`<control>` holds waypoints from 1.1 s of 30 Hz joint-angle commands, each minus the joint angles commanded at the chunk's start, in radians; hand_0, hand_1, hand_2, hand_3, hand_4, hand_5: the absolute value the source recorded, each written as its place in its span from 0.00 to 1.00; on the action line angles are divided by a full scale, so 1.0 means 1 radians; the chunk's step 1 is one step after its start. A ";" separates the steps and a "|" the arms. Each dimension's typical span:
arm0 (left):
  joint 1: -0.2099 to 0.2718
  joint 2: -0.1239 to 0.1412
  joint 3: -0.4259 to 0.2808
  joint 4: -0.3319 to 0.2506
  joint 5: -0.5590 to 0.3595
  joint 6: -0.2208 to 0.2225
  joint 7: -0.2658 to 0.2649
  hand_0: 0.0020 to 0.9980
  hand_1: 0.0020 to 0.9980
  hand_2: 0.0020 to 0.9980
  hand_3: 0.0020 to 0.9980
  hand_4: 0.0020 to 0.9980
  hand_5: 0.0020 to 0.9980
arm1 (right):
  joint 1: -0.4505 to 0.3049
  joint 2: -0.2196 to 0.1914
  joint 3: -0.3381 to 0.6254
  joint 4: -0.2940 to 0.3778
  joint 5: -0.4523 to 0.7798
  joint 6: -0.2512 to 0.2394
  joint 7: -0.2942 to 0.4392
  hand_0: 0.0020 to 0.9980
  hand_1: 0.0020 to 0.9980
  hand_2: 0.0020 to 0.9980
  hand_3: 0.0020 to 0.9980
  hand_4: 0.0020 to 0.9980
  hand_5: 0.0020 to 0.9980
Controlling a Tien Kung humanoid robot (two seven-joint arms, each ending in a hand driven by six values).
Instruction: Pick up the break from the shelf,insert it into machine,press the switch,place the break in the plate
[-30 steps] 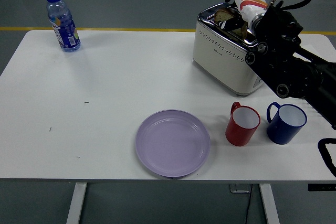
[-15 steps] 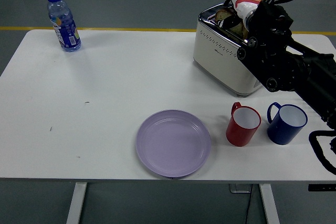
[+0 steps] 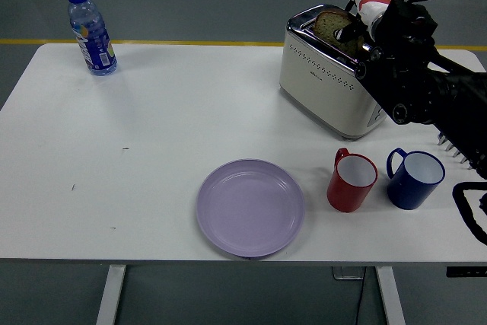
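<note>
While nothing of my left arm showed, the near part of the white bench (image 3: pixel 114 150) carried a lilac plate (image 3: pixel 250 206), bare, close to the front edge. Just to its right stood a red mug (image 3: pixel 351 180) and beside that a blue mug (image 3: pixel 414 178), near each other but apart, handles turned left. My right arm came in from the right edge above the mugs and reached back over the bench to the toaster (image 3: pixel 327 74), a cream and chrome box standing at the far right. A brown slice of bread (image 3: pixel 335 28) stood well up out of the toaster's top slot, tilted a little, and my right robot hand (image 3: pixel 364 27) sat at its right edge with dark fingers curled against the slice; how firmly they pinched it I could not tell, since the wrist hid most of them. Far off at the back left corner a water bottle (image 3: pixel 90 32) with a blue cap stood upright.
</note>
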 joint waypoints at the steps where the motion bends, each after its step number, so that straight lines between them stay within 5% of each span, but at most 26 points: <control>1: 0.000 0.000 -0.001 0.000 0.000 0.000 0.000 0.60 0.43 0.39 0.56 0.32 0.93 | 0.000 0.000 -0.001 0.001 0.003 -0.001 0.001 0.36 0.42 0.47 0.63 0.74 0.30; 23: -0.001 0.000 -0.023 0.000 0.039 -0.004 0.004 0.59 0.42 0.39 0.56 0.31 0.93 | 0.018 0.000 -0.061 -0.047 0.052 -0.044 0.041 0.24 0.31 0.39 0.51 0.68 0.23; 24: -0.001 0.000 -0.023 0.000 0.039 -0.004 0.004 0.59 0.42 0.39 0.56 0.31 0.92 | 0.018 0.000 -0.063 -0.047 0.052 -0.047 0.043 0.20 0.28 0.37 0.49 0.60 0.16; 30: 0.002 0.000 -0.034 0.000 0.054 -0.006 0.005 0.59 0.42 0.39 0.56 0.31 0.92 | 0.019 0.000 -0.063 -0.040 0.036 -0.080 0.049 0.20 0.28 0.37 0.49 0.60 0.16; 31: 0.002 0.000 -0.036 0.000 0.056 -0.007 0.005 0.59 0.42 0.39 0.56 0.31 0.92 | 0.020 0.000 -0.062 -0.038 0.032 -0.084 0.050 0.18 0.28 0.37 0.49 0.52 0.07; 33: 0.002 0.000 -0.037 0.000 0.058 -0.007 0.005 0.59 0.42 0.39 0.56 0.31 0.92 | 0.020 0.000 -0.061 -0.036 0.030 -0.086 0.051 0.18 0.28 0.37 0.49 0.52 0.07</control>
